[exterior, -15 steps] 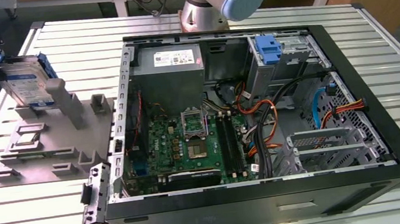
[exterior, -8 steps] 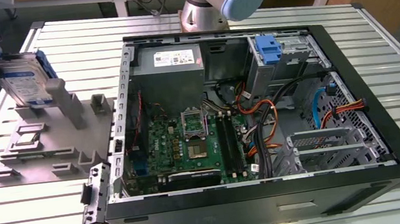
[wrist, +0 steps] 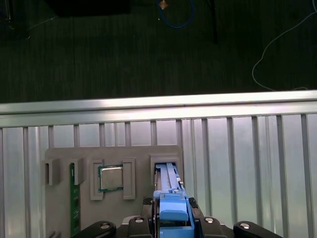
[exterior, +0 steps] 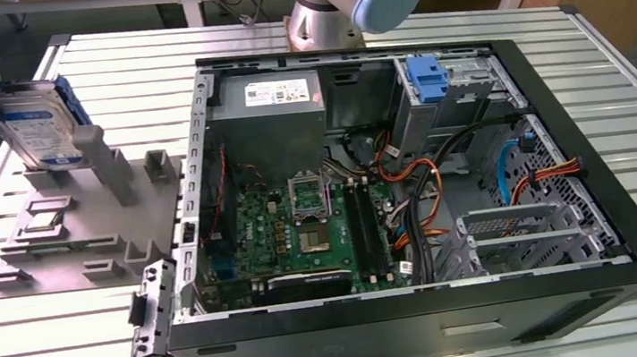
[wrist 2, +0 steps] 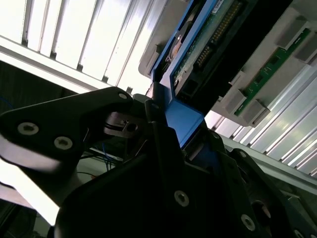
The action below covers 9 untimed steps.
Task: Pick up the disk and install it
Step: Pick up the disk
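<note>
Gripping logged: the gripper (wrist: 171, 204) was clamped on the disk (exterior: 39, 129) by its blue edge, upright at the grey holder (exterior: 86, 250).
Narrow hold noted; the disk could be twisted or jammed in its slot if pulled off-axis.

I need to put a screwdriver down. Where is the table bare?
Bare slatted table lies at the exterior view's right of the computer case, and at its lower left, in front of the grey fixture. Crowded: the fixture, where the gripper holds the disk upright, and the cable-filled case.
</note>
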{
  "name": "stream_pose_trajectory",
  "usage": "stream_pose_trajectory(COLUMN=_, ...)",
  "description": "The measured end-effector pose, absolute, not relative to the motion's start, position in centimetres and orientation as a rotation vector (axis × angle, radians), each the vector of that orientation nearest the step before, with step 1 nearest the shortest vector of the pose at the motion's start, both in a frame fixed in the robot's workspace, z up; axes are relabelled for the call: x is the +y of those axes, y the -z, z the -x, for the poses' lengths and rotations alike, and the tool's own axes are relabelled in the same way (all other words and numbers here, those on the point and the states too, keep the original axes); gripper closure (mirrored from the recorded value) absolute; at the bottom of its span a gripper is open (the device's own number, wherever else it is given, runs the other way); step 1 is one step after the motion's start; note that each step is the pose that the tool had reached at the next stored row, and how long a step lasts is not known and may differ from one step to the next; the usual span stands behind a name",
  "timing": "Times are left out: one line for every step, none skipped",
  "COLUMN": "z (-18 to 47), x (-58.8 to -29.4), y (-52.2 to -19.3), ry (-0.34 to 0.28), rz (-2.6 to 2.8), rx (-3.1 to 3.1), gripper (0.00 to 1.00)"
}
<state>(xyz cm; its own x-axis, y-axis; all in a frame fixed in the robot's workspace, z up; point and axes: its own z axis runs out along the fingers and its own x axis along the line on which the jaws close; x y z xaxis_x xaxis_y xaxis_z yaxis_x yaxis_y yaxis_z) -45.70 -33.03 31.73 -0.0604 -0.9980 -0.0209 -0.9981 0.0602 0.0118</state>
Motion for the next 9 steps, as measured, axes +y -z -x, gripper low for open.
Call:
stream_pose_trajectory(z=45.70, x=-33.03, y=-31.78, ry=-0.036, rz=2.148, rx=2.282, gripper=0.63)
stream_pose_trajectory(z=45.70, x=-33.02, y=-31.78, ry=-0.036, rz=2.148, rx=2.282, gripper=0.63)
stream_pose_trajectory(z=45.70, x=-33.03, y=-31.80, ry=-0.036, rz=2.148, rx=2.282, gripper=0.63)
stream_pose_trajectory(z=45.71, x=-33.03, y=-31.84, ry=-0.036, rz=2.149, rx=2.282, gripper=0.63)
stream_pose_trajectory(z=45.71, x=-33.02, y=-31.87, ry=-0.036, rz=2.149, rx=2.282, gripper=0.63)
stream_pose_trajectory(z=45.70, x=-33.03, y=-31.93, ry=-0.036, rz=2.148, rx=2.282, gripper=0.63)
stream_pose_trajectory(z=45.70, x=-33.02, y=-31.95, ry=-0.036, rz=2.148, rx=2.282, gripper=0.63)
stream_pose_trajectory(z=45.70, x=-33.03, y=-31.96, ry=-0.036, rz=2.148, rx=2.282, gripper=0.63)
stream_pose_trajectory(z=45.71, x=-33.02, y=-31.98, ry=-0.036, rz=2.148, rx=2.282, gripper=0.63)
